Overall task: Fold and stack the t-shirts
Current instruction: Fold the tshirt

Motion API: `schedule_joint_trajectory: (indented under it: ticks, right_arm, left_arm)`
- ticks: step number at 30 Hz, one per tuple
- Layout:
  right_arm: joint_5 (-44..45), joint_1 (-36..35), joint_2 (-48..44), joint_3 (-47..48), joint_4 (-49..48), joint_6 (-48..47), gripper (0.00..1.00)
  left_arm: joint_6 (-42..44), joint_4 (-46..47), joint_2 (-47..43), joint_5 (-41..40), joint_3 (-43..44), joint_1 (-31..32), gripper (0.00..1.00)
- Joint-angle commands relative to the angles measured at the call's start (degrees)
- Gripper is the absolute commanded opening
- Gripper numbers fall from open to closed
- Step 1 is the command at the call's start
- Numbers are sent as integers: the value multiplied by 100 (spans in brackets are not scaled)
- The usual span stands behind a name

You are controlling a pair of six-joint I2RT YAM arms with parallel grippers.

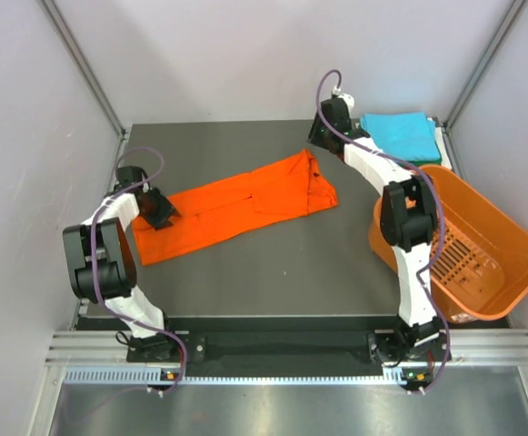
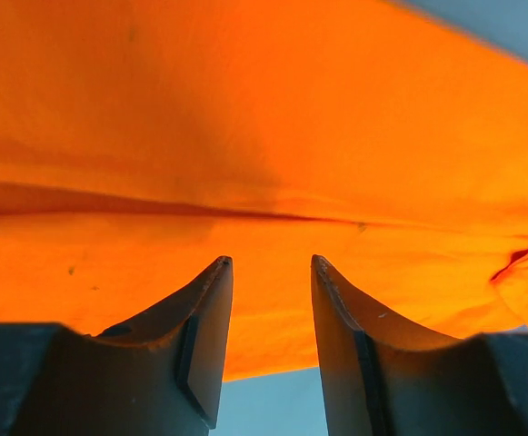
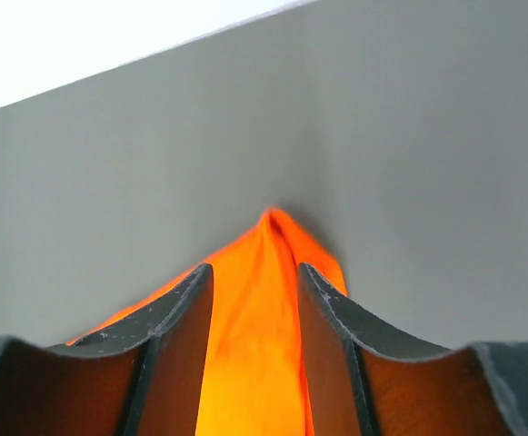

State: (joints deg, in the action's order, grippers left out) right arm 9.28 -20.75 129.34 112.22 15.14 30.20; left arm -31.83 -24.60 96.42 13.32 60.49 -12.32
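Observation:
The bright orange t-shirt (image 1: 236, 207), folded into a long strip, lies slantwise across the table. My left gripper (image 1: 161, 212) is at its left end. In the left wrist view the fingers (image 2: 211, 313) stand apart over flat orange cloth (image 2: 264, 136), with the cloth showing between the pads. My right gripper (image 1: 316, 145) is at the shirt's far right corner. In the right wrist view bunched orange cloth (image 3: 256, 336) fills the gap between the fingers (image 3: 191, 309) and peaks just past the tips. The turquoise folded shirt (image 1: 402, 136) lies at the back right.
The rigid orange slotted basket (image 1: 495, 245) stands tilted at the table's right edge, beside my right arm. Grey walls and frame posts close in the table on the left, back and right.

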Motion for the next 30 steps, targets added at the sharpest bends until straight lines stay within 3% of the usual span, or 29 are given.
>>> schedule_joint_trajectory:
  ticks: [1, 5, 13, 30]
  right_arm:
    - [443, -113, -813, -489, 596, 829, 43]
    - [1110, -104, -1305, -1096, 1174, 1829, 45]
    - [1700, -131, -1613, -1642, 2247, 2815, 44]
    - [1893, -447, -1596, -2284, 2345, 3669, 44]
  left_arm:
    - [-270, 289, 96, 224, -318, -25, 45]
    - [-516, 263, 211, 145, -494, -104, 43]
    - [-684, 114, -167, -629, -705, -96, 44]
    - [-447, -212, -589, -1279, -723, -104, 44]
